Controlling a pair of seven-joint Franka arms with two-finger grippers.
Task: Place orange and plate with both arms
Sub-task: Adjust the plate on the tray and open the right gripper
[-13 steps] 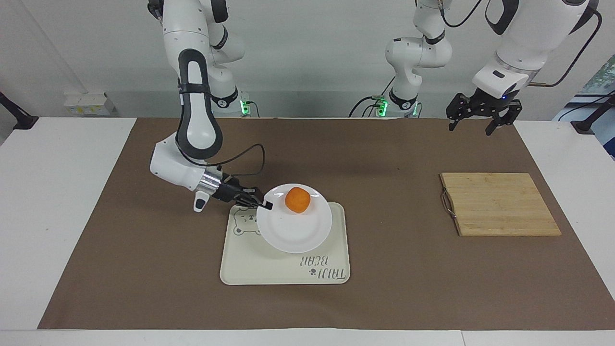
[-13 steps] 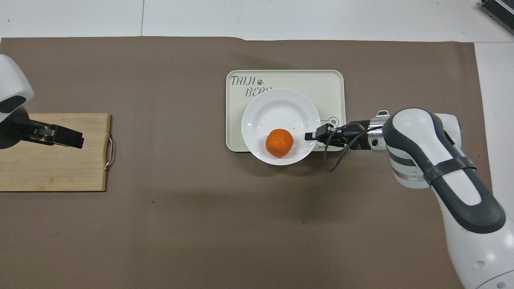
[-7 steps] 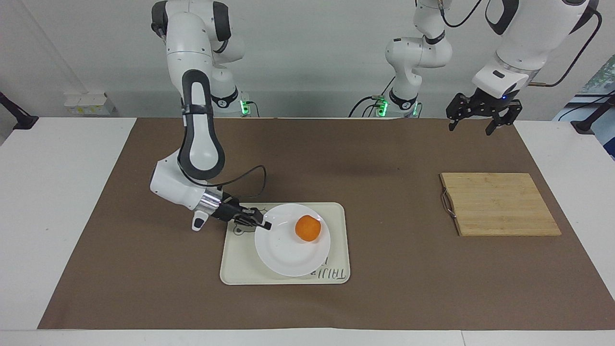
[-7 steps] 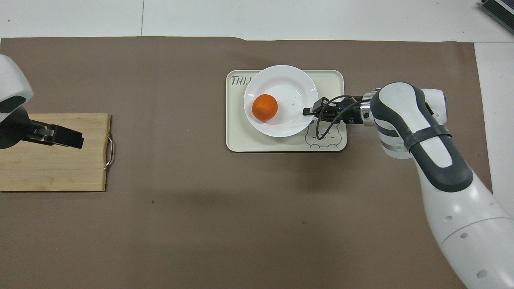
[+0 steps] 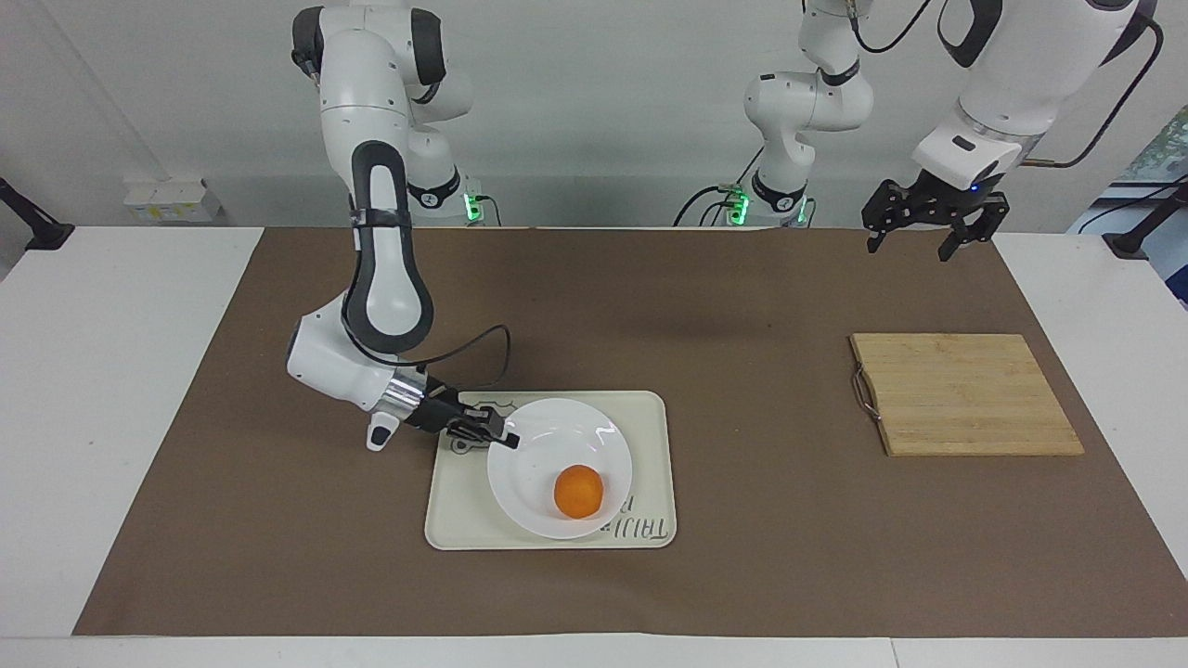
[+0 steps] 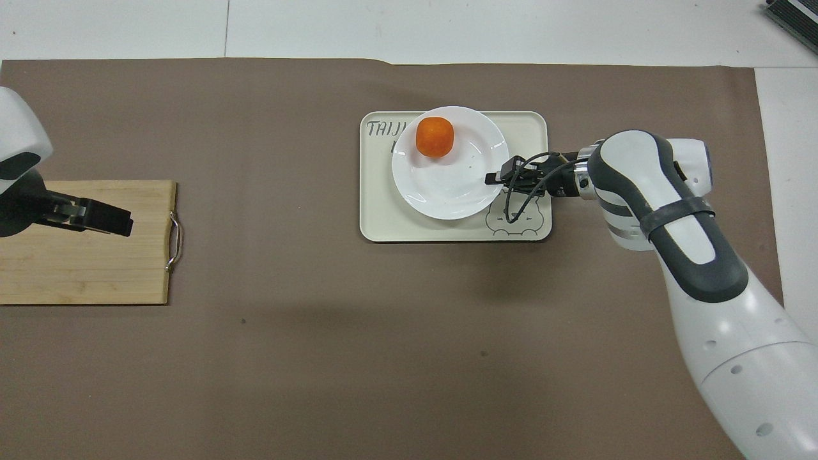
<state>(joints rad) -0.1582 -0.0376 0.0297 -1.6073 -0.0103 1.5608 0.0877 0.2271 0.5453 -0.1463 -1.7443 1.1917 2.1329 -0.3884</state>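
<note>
The plate [image 5: 560,468], bearing the orange [image 5: 578,491], is pinched on the tray [image 5: 464,520] by the right gripper [image 5: 506,437]; release is due, the left gripper [image 5: 921,237] waiting spread.

There are two robot arms, each with one gripper: the left gripper [image 5: 922,229] and the right gripper [image 5: 506,436]. On the table lie one orange [image 5: 578,491], one white plate [image 5: 538,482], one cream tray [image 5: 645,436], one wooden cutting board [image 5: 965,394] and one brown mat [image 5: 742,306]. That makes one of every object and two of the arms only.
</note>
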